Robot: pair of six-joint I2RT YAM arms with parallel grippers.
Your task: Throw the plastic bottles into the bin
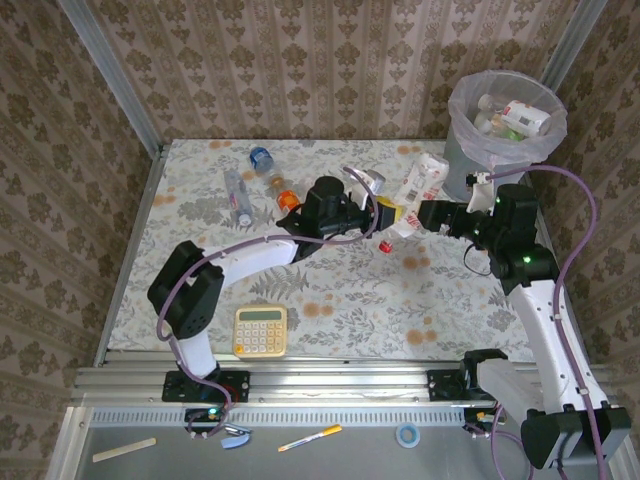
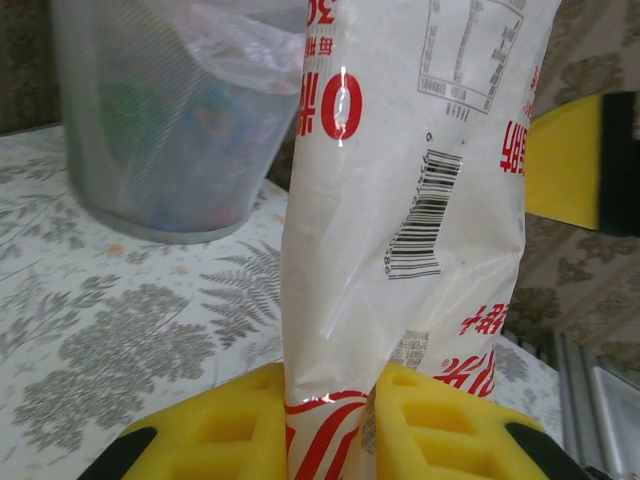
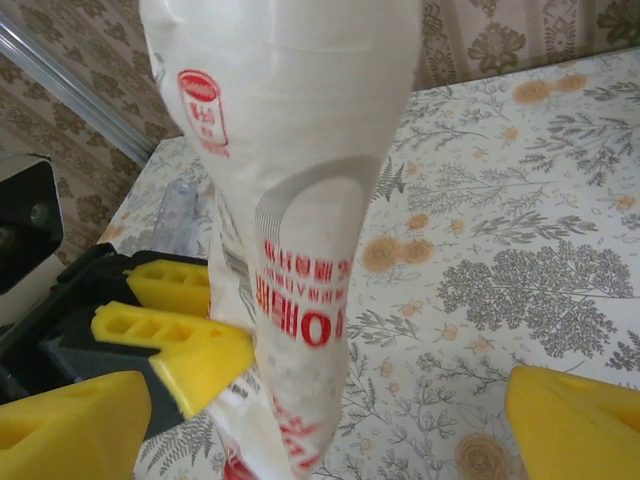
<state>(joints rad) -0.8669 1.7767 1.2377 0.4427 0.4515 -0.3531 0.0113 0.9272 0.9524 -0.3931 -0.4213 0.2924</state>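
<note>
two tools meet over the flowered bench (image 1: 350, 290), near the round grey bin (image 1: 462, 165). the left tool (image 2: 330, 430) pinches a white plastic bottle with red lettering (image 2: 400, 200); the right tool (image 3: 320, 430) is spread wide on either side of it, not touching.

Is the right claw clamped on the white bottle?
No, the right claw is wide open, both fingers clear of the white bottle, which the left claw pinches.

Chinese lettering (image 2: 335, 105), barcode (image 2: 428, 215) on white bottle (image 2: 380, 330)
</note>
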